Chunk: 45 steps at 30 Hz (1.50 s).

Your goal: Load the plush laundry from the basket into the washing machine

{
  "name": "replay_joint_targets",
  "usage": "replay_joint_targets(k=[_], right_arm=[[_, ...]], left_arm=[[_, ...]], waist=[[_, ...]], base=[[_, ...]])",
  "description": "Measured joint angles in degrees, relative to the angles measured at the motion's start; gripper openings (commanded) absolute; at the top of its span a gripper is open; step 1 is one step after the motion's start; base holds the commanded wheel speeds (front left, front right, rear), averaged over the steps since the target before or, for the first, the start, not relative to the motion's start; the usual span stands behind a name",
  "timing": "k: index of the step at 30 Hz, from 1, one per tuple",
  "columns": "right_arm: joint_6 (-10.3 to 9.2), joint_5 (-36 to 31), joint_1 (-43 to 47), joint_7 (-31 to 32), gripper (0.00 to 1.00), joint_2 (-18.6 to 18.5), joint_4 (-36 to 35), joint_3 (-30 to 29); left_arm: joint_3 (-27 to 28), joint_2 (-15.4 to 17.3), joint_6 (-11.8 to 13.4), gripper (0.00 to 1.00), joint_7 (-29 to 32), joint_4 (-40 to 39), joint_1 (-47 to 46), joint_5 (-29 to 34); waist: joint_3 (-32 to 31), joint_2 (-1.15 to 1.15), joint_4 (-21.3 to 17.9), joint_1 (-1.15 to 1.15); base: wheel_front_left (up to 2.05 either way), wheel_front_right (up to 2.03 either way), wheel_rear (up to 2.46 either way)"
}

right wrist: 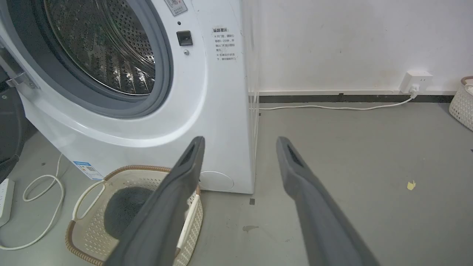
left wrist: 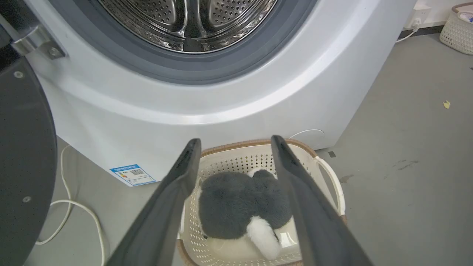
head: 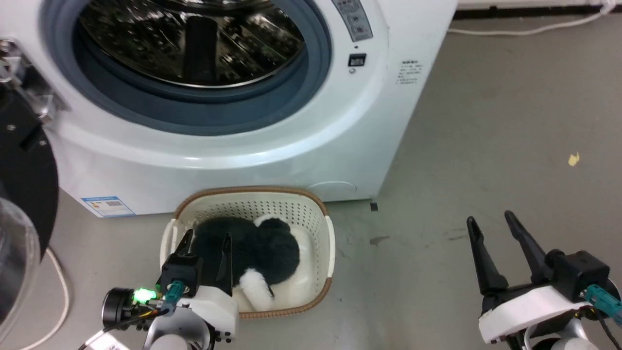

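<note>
My left tool [head: 208, 236] is spread wide with nothing in it, hanging over the near end of the basket [head: 291, 206]. The plush [head: 265, 253] lies in the basket, just ahead of and below that tool. The washer [head: 252, 146] stands just past it, door [head: 22, 160] open. My right tool [head: 490, 218] is well off to the side over the floor [head: 510, 121], spread and empty too.

The plush laundry [head: 252, 250] lies in the basket [head: 318, 214], before the washing machine [head: 272, 146]
</note>
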Motion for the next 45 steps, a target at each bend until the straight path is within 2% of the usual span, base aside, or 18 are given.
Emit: replay_joint_targets(k=[18,26,45], right_arm=[[0.00,4.82,-2.57,-2.20,1.00,0.00,0.00,0.43],[0.00,7.48,-3.89,-3.05,1.00,0.01,0.04,0.86],[0.00,14.05,-6.89,-5.34,1.00,0.01,0.38,2.54]], left_arm=[[-1.65,2.81,-0.24,1.00,-0.11,13.55,-9.05,-1.04],[-3.33,5.47,-1.33,1.00,0.29,19.39,-12.80,-1.02],[-7.64,11.69,-4.36,1.00,8.62,30.51,-25.00,-0.64]], waist=[[7.41,0.00,-4.49,0.00],[10.47,0.00,-6.79,0.00],[19.83,0.00,-11.80,0.00]], base=[[0.00,0.00,0.00],[0.00,0.00,0.00],[0.00,0.00,0.00]])
